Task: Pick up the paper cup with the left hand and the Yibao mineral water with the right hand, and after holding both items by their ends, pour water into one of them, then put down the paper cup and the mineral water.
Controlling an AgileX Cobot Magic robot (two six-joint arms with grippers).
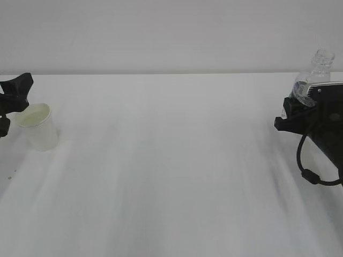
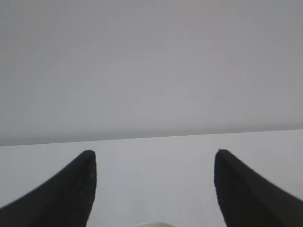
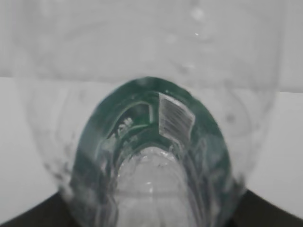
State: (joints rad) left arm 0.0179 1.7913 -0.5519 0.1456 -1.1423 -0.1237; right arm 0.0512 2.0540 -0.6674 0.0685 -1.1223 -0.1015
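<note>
My right hand (image 1: pixel 300 115) clamps Yibao mineral water (image 1: pixel 313 75) low, neck free to tip. Left hand (image 1: pixel 8 101) spread wide, empty, beside paper cup (image 1: pixel 38 127).

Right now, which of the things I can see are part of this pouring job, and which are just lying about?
Part of the job:
- paper cup, standing on the table by the left hand, whose fingers are spread
- Yibao mineral water, uncapped, held by the right hand

Just lying about:
- nothing else shows; only the white table and the plain wall behind it
</note>
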